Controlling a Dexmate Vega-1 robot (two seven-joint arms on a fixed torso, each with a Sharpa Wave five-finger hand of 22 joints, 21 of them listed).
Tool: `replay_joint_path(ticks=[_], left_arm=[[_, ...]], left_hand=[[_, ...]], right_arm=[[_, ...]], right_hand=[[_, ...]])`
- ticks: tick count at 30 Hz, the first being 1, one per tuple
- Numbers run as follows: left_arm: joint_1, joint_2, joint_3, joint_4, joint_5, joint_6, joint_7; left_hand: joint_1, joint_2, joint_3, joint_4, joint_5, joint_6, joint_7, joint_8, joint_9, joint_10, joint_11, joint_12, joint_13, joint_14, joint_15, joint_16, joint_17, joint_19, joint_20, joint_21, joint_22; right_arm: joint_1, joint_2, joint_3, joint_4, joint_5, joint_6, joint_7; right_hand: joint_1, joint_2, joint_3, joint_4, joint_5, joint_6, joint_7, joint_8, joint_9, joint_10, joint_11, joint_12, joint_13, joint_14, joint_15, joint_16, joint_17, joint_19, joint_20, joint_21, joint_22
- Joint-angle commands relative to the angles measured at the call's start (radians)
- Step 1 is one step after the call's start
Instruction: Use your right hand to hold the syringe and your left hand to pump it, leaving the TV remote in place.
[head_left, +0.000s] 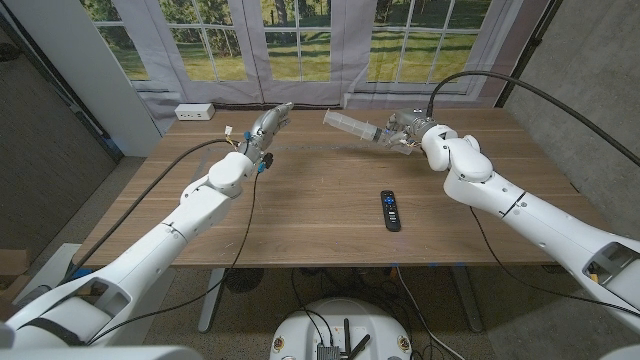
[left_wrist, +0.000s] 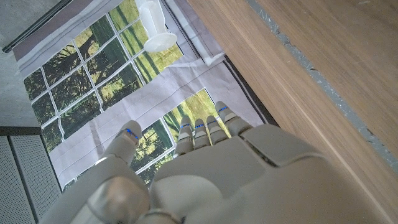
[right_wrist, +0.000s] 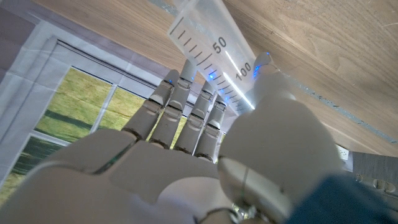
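Note:
In the head view the clear syringe (head_left: 350, 124) hangs tilted, its left end higher, above the far middle of the table, gripped at its right end by my right hand (head_left: 408, 131). The right wrist view shows that hand (right_wrist: 205, 155) with fingers and thumb wrapped on the syringe barrel (right_wrist: 211, 53), marked 50 and 100. My left hand (head_left: 268, 125) is raised to the syringe's left, fingers stretched toward it, a short gap from its free end. In the left wrist view the left hand (left_wrist: 205, 168) holds nothing, and the syringe's white flanged end (left_wrist: 155, 31) shows beyond its fingertips. The black TV remote (head_left: 390, 210) lies on the table, right of middle.
A white power strip (head_left: 195, 111) lies at the table's far left edge. Curtained windows stand behind the table (head_left: 320, 235). Black cables hang along both arms.

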Motion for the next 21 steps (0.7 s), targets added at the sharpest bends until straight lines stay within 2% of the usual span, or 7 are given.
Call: replay_joint_path(ticks=[1,8,12,16,21], left_arm=[[-0.037,0.001,0.032,-0.004,0.077,-0.007,-0.001],[-0.056,0.004,0.046,0.001,0.135,-0.032,0.0],[-0.075,0.013,0.051,0.007,0.139,-0.049,-0.041],[-0.096,0.026,0.058,0.001,0.161,-0.043,-0.068],[-0.114,0.026,0.062,0.016,0.168,-0.053,-0.092]], left_hand=[[0.015,0.054,0.004,-0.011,-0.001,0.005,-0.007,0.007,0.003,0.008,0.001,0.004,0.005,0.004,-0.01,0.002,0.002,0.007,0.003,0.007,0.001],[0.021,0.051,0.0,-0.027,-0.002,0.006,-0.032,0.004,0.002,0.006,-0.02,0.0,0.004,0.005,-0.045,0.0,0.002,0.002,0.014,0.004,0.002],[0.019,0.048,-0.01,-0.036,-0.003,-0.016,-0.057,-0.005,0.0,-0.016,-0.03,-0.009,0.002,-0.013,-0.062,-0.004,0.004,-0.034,0.007,-0.007,0.002],[0.017,0.046,-0.018,-0.041,-0.003,-0.032,-0.067,-0.009,-0.001,-0.023,-0.032,-0.011,0.001,-0.024,-0.068,-0.005,0.004,-0.055,0.007,-0.011,0.002],[0.015,0.045,-0.024,-0.044,-0.003,-0.048,-0.068,-0.012,-0.001,-0.032,-0.03,-0.013,0.001,-0.027,-0.072,-0.004,0.004,-0.069,0.007,-0.012,0.002]], right_arm=[[-0.021,0.013,0.007,-0.034,0.083,-0.113,-0.061],[-0.016,0.007,0.001,-0.044,0.136,-0.127,-0.085],[-0.014,0.008,-0.004,-0.045,0.159,-0.134,-0.107],[-0.011,0.002,-0.011,-0.044,0.181,-0.124,-0.128],[-0.014,-0.001,-0.014,-0.041,0.205,-0.117,-0.159]], right_hand=[[0.118,0.105,-0.004,0.006,0.006,0.068,-0.056,0.002,0.013,0.045,-0.034,0.003,0.007,0.017,-0.151,-0.004,0.005,0.012,-0.05,-0.003,0.004],[0.116,0.106,-0.009,0.009,0.007,0.068,-0.057,-0.002,0.013,0.046,-0.034,-0.001,0.01,0.025,-0.15,-0.009,0.007,0.015,-0.047,-0.004,0.004],[0.117,0.107,-0.01,0.009,0.008,0.069,-0.056,-0.003,0.013,0.048,-0.034,-0.003,0.012,0.031,-0.15,-0.01,0.009,0.018,-0.048,-0.005,0.004],[0.119,0.107,-0.012,0.008,0.008,0.072,-0.056,-0.004,0.013,0.051,-0.034,-0.003,0.015,0.035,-0.151,-0.012,0.011,0.02,-0.047,-0.005,0.004],[0.12,0.106,-0.013,0.008,0.009,0.075,-0.055,-0.005,0.013,0.053,-0.034,-0.005,0.016,0.036,-0.151,-0.016,0.012,0.024,-0.05,-0.004,0.004]])
